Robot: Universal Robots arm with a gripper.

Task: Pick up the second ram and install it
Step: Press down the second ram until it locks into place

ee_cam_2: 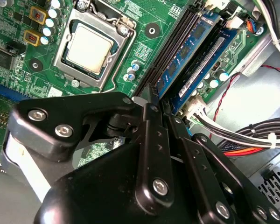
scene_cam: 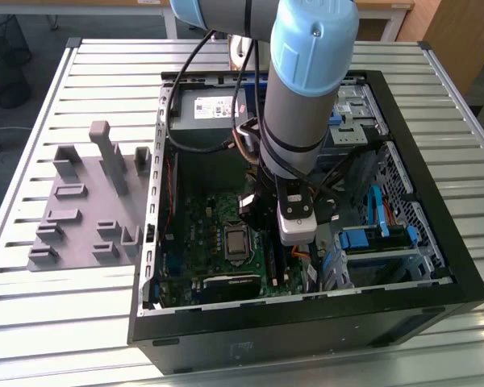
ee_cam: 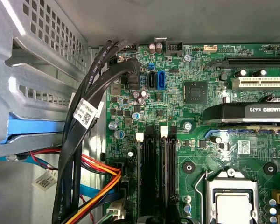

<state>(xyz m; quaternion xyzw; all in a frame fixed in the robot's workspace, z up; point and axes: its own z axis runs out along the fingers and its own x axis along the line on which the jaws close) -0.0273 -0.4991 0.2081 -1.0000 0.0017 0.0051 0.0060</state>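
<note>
In the second wrist view, two blue-green memory sticks stand side by side in the motherboard's slots. My black gripper [ee_cam_2: 161, 105] has its fingers drawn together on the near end of the second ram [ee_cam_2: 189, 49], the stick closer to the processor socket [ee_cam_2: 91, 46]. The other stick [ee_cam_2: 210, 65] stands just beyond it. In the exterior view the gripper [scene_cam: 293, 246] is low inside the open computer case [scene_cam: 436, 298], right over the motherboard [scene_cam: 202, 234]. The first wrist view shows the two long black slots [ee_cam: 147, 177] with white end latches [ee_cam: 139, 136].
A grey fixture tray [scene_cam: 81, 218] with upright posts lies on the slatted table at the exterior view's left. Black and coloured cable bundles [ee_cam: 84, 140] run beside the slots next to the metal drive cage [ee_cam: 32, 93]. A black graphics card [ee_cam: 252, 112] lies close by.
</note>
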